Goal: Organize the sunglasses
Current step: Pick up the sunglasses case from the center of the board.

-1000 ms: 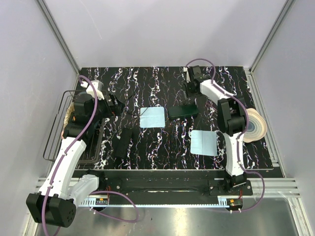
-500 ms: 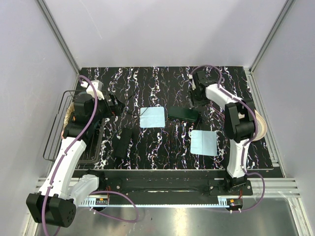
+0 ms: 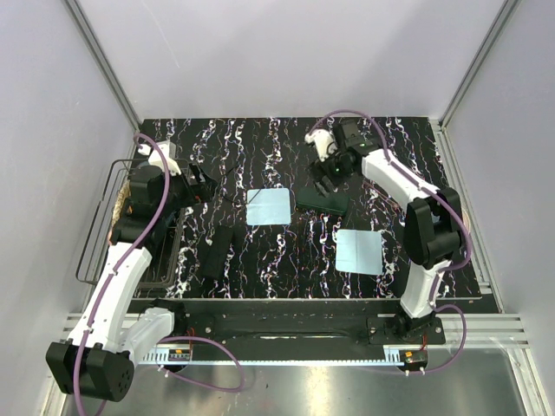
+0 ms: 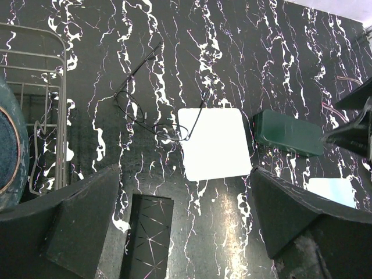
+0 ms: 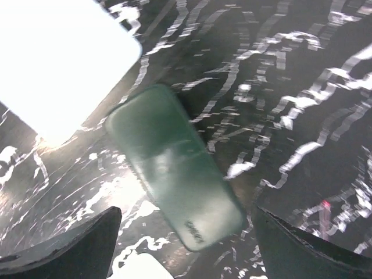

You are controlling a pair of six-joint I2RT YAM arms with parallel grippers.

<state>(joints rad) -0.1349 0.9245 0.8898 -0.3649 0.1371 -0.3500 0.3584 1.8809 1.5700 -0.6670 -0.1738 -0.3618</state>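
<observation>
You are at the start of the packing step, by my reading: the sunglasses (image 4: 145,116), a thin wire pair, lie loose on the table (image 3: 260,147), just behind the near cloth (image 4: 214,143) with one arm crossing its corner, and no claw has hold of them. The right claw (image 3: 326,178) stands wide and empty, hovering over the far end of the green case (image 5: 174,168), which lies flat and shut beside that cloth. The left claw (image 3: 205,184) is also wide and empty, close to the sunglasses and looking down at them. The next move probably calls for the case to be opened, or for the left claw to drop onto the frame; either way you need a fine pinch, because the wire is thin and lies flat on a busy marbled surface that hides it well. For room, you have bare table behind the case and between the two cloths, the second cloth (image 3: 359,251) lying nearer the right arm's base. Mind the wire basket (image 4: 63,116) hard against the left arm's elbow side, and the black case (image 4: 146,235) just below the left claw. The two claws are apart but face the same middle ground, so bring in one at a time.
</observation>
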